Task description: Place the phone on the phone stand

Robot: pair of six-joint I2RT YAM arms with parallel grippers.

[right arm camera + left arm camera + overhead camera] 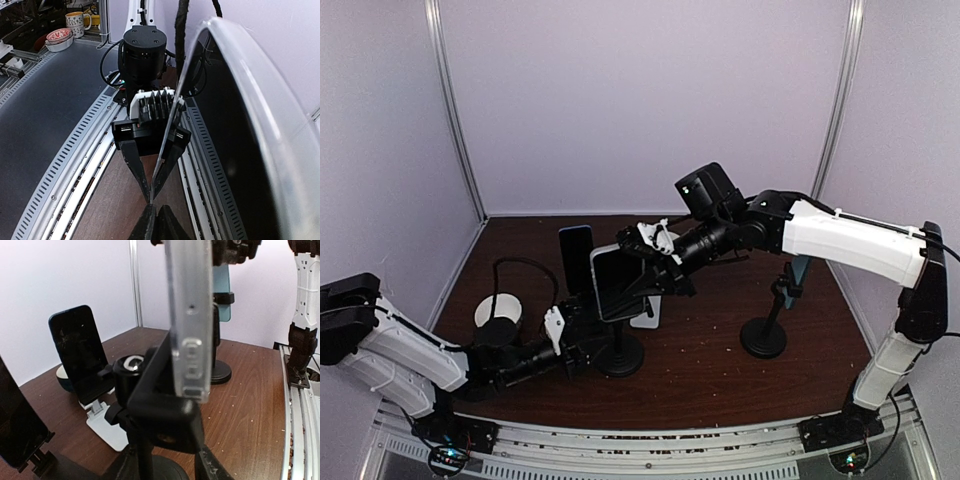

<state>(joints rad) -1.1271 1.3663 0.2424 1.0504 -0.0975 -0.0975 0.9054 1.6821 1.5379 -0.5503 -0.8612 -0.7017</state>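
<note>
A phone in a clear case (613, 283) hangs over the middle of the table, with my right gripper (642, 252) shut on its upper end. In the left wrist view the phone (189, 315) shows edge-on and upright, its lower end down at the black cradle (160, 410) of the phone stand (620, 355). My left gripper (167, 467) is low at the stand's stem (143, 452). One finger is on each side of the stem, and a gap shows on the right. In the right wrist view the phone (235, 150) fills the right side, with the right gripper (157, 220) pinching it.
A dark phone (575, 255) stands on a white stand (646, 316) just behind. At the right, another black stand (764, 337) carries a blue phone (801, 270). A white round object (496, 309) lies at the left. White walls close in the table on three sides.
</note>
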